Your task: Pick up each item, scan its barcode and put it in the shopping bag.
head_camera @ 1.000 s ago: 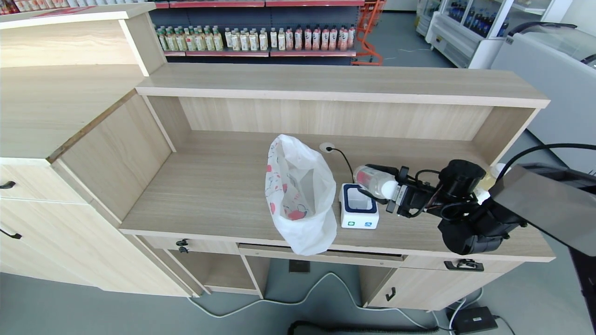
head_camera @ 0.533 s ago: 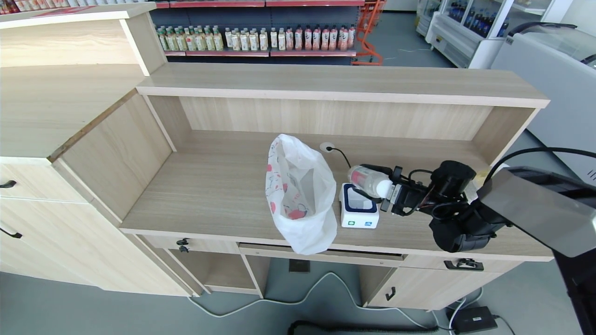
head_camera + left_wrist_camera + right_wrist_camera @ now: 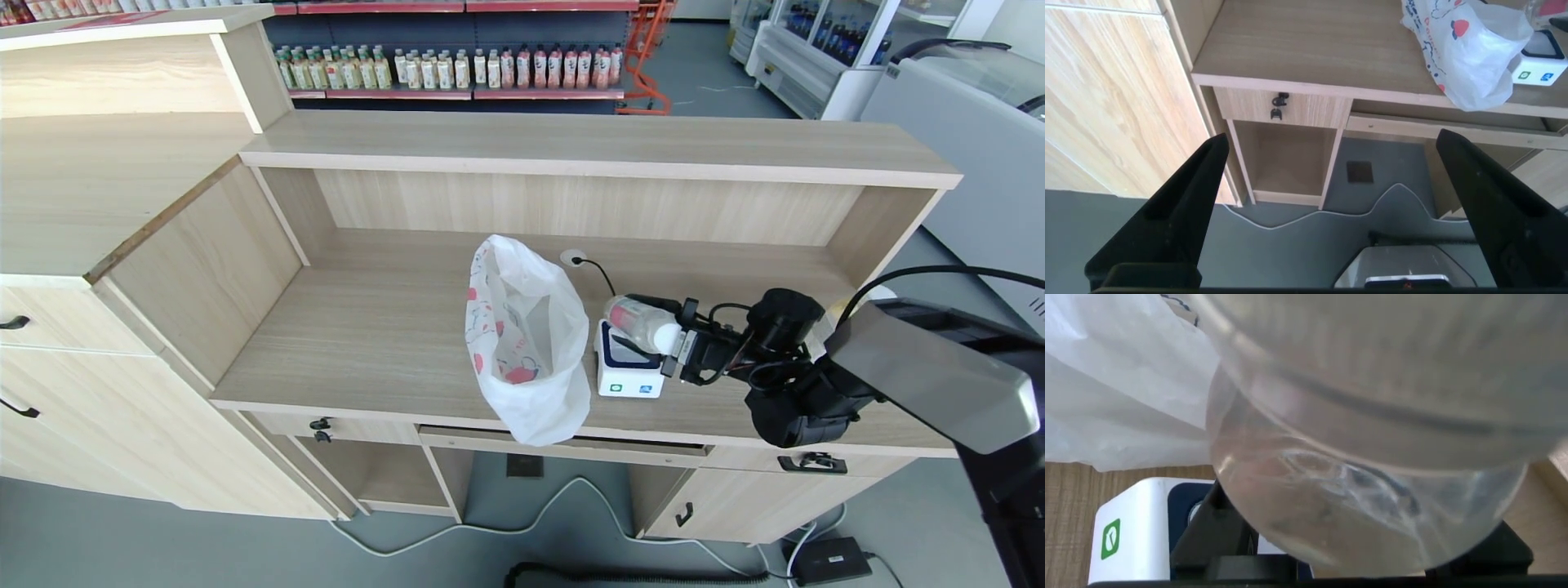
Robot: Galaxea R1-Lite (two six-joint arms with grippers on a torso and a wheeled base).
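Note:
My right gripper [image 3: 653,325] is shut on a clear plastic bottle [image 3: 638,319] with a red label, held on its side just above the white-and-blue scanner [image 3: 627,374] on the wooden counter. In the right wrist view the bottle [image 3: 1372,457] looms close, with the scanner [image 3: 1127,531] under it and the shopping bag [image 3: 1118,392] beyond. The white shopping bag [image 3: 526,343] with red prints stands open just left of the scanner. My left gripper [image 3: 1333,143] is open, low in front of the counter, facing its lower cupboard. The bag [image 3: 1462,49] sits at the counter's edge there.
A black cable runs from a socket [image 3: 574,259] in the counter to the scanner. The counter [image 3: 367,327] has a raised back wall and side walls, with bare wood left of the bag. Drawers with black handles [image 3: 812,465] lie under the front edge.
My right gripper has shifted the bottle slightly leftward over the scanner. The bag and scanner have not moved.

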